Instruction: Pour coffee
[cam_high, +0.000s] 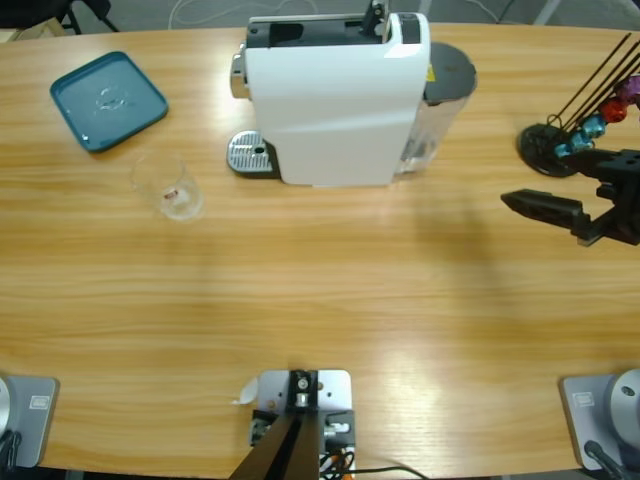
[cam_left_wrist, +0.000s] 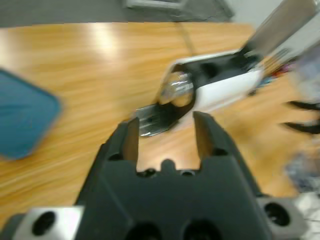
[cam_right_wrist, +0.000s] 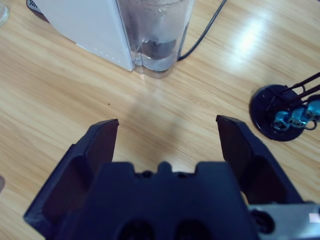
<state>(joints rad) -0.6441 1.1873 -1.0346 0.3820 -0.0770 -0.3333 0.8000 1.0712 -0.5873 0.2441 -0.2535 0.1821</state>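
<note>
A: Where is the coffee now?

B: I see none poured. The small clear drinking glass (cam_high: 172, 187) stands at the left of the high view, below the teal square plastic tray (cam_high: 108, 100), and it looks empty.

A: How will the glass handle?

B: I judge it light, stiff, slippery and fragile. Best to hold it around the middle of its wall, gently, and keep it upright.

A: And the grippers?

B: The right gripper (cam_right_wrist: 167, 132) has its jaws spread wide, holding nothing; it faces the water tank of the big white boxy coffee machine (cam_high: 335, 95). The left gripper (cam_left_wrist: 166, 135) is also parted and empty, looking toward the machine's metal drip grate (cam_left_wrist: 152, 120).

A: The surface?

B: A long smooth wooden table (cam_high: 320, 310), with much free room. At the right edge stands a black round stand with thin rods (cam_high: 548, 148).
</note>
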